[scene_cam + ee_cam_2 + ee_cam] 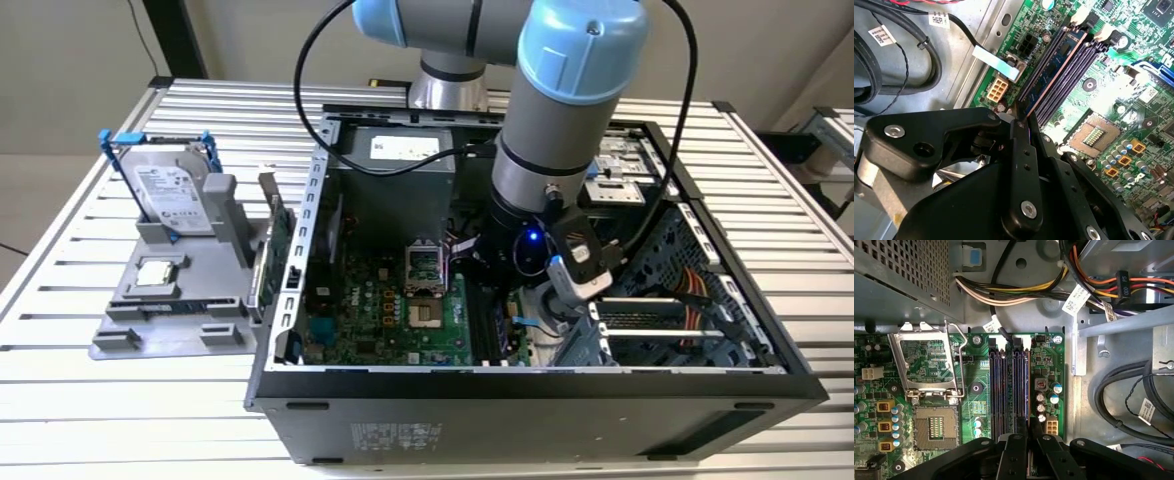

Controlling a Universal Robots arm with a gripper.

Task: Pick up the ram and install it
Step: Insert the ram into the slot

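The gripper [1021, 117] was clamped on the ram [1054, 75], which ran off toward one o'clock along the slots [1009, 385], seemingly seated there.

The grey arm [554, 120] with pale blue joint caps comes down from the top centre of the exterior view and its wrist sits just right of the frame's middle, pointing downward. In the second wrist view the black gripper [1022, 120] fills the lower half of the frame, its fingers [1021, 150] drawn close together. In the first wrist view the gripper [1029, 427] sits at bottom centre, fingertips nearly meeting.
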